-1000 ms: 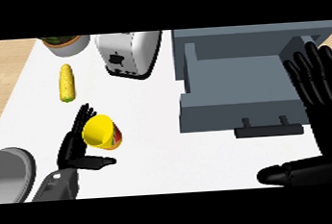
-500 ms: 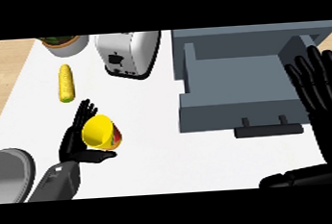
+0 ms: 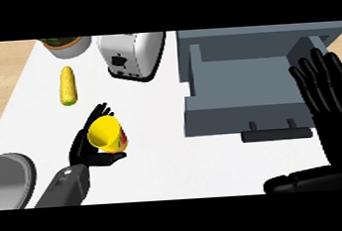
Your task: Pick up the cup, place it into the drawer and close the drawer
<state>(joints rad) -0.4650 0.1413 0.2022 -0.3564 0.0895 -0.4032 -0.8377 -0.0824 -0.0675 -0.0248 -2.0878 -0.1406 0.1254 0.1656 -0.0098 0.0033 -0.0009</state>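
A yellow cup (image 3: 106, 134) with a red band lies tilted in my left hand (image 3: 88, 147), whose fingers and thumb curl round it at the lower left of the white counter. The grey drawer (image 3: 240, 113) stands pulled open at the centre right, its inside bare and its handle (image 3: 276, 134) facing me. My right hand (image 3: 330, 90) rests open with fingers up over the drawer's right side. The cup is well left of the drawer.
A white toaster (image 3: 131, 55) stands behind, left of the drawer. A yellow corn cob (image 3: 68, 85) lies on the counter's far left. A plant pot (image 3: 68, 44) sits at the back left. A grey pot lid (image 3: 5, 179) shows at the lower left edge.
My left hand has closed further round the cup and shifted slightly. My right hand has drifted a little to the left and down.
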